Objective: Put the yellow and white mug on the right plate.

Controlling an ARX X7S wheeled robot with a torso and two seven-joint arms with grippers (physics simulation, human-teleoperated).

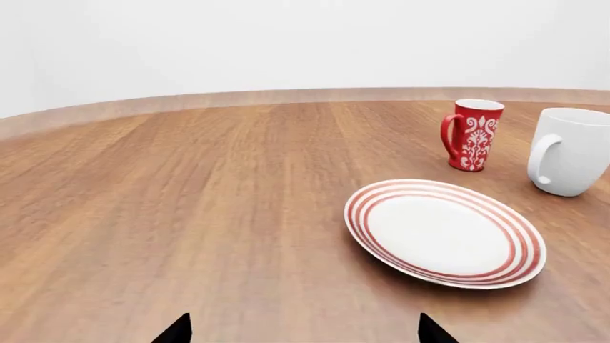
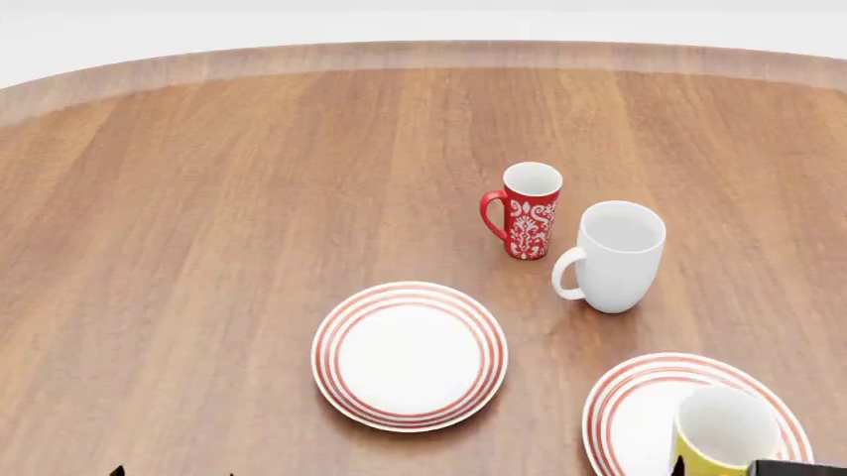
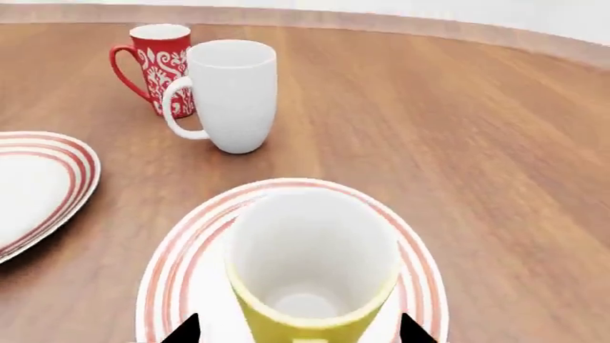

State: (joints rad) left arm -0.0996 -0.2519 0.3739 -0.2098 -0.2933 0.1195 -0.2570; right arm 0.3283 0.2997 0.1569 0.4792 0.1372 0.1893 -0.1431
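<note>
The yellow and white mug (image 3: pixel 310 275) stands upright on the right plate (image 3: pixel 181 264), a white plate with red rings. In the head view the mug (image 2: pixel 721 428) and this plate (image 2: pixel 629 407) are at the bottom right. My right gripper (image 3: pixel 298 332) is open, with a fingertip on either side of the mug's lower body and a small gap on each side. My left gripper (image 1: pixel 305 332) is open and empty above bare wood, near the left plate (image 1: pixel 443 232).
A tall plain white mug (image 2: pixel 616 256) and a slim red-and-white patterned mug (image 2: pixel 527 210) stand behind the plates. The left plate (image 2: pixel 409 355) lies empty mid-table. The round wooden table's raised rim (image 2: pixel 397 55) curves along the far side.
</note>
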